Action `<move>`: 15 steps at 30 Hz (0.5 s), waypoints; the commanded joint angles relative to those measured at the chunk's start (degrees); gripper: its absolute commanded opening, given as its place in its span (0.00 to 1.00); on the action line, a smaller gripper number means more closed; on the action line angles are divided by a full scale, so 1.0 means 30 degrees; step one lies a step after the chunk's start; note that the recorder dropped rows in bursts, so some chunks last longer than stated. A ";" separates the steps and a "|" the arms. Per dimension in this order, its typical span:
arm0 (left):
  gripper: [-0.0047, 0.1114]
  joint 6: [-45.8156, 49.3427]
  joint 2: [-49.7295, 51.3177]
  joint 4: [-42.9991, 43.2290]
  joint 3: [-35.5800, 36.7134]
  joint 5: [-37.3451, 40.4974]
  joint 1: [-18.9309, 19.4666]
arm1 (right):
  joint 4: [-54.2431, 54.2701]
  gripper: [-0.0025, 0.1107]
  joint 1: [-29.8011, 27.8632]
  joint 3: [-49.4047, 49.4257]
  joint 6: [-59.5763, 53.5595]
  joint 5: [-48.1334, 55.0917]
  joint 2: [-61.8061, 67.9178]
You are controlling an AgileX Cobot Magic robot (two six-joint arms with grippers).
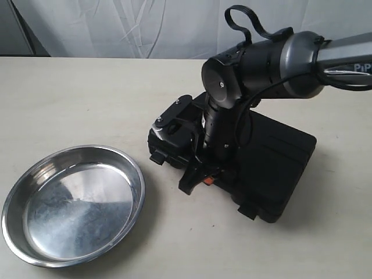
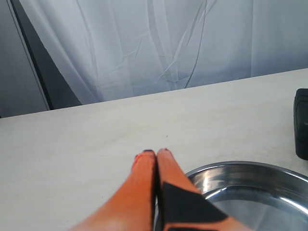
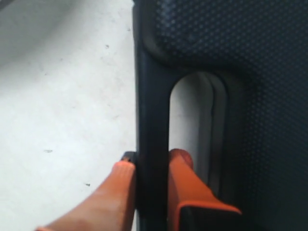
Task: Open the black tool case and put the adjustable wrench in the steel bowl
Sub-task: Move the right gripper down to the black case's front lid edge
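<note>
The black tool case (image 1: 276,165) is tilted, its front edge raised off the table, with its lid down. My right gripper (image 1: 202,177) points down at the case's front edge. In the right wrist view the right gripper (image 3: 151,161) is shut on the handle bar (image 3: 151,96) of the case (image 3: 250,57), with one orange finger (image 3: 185,173) inside the handle slot. The steel bowl (image 1: 72,206) sits to the left with nothing in it. My left gripper (image 2: 156,153) is shut on nothing, high above the table. The adjustable wrench is hidden.
Two small latches (image 1: 247,210) (image 1: 157,157) stick out from the case's front edge. The pale table (image 1: 87,99) stretches back to a white curtain (image 1: 145,23). A corner of the case (image 2: 301,125) shows in the left wrist view.
</note>
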 commanded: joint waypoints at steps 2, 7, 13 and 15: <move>0.04 -0.0018 0.0068 -0.0029 -0.0039 -0.0110 -0.0020 | 0.1013 0.02 -0.0034 -0.0081 0.0026 0.0248 0.0132; 0.04 -0.0018 0.0068 -0.0029 -0.0039 -0.0110 -0.0020 | 0.1566 0.02 -0.0034 -0.0081 0.0026 0.0040 0.0436; 0.04 -0.0018 0.0068 -0.0029 -0.0039 -0.0110 -0.0020 | 0.1170 0.02 -0.0034 -0.0081 -0.0004 -0.0440 0.0467; 0.04 -0.0018 0.0068 -0.0029 -0.0039 -0.0110 -0.0020 | 0.0868 0.02 -0.0034 -0.0081 -0.0014 -0.0554 0.0467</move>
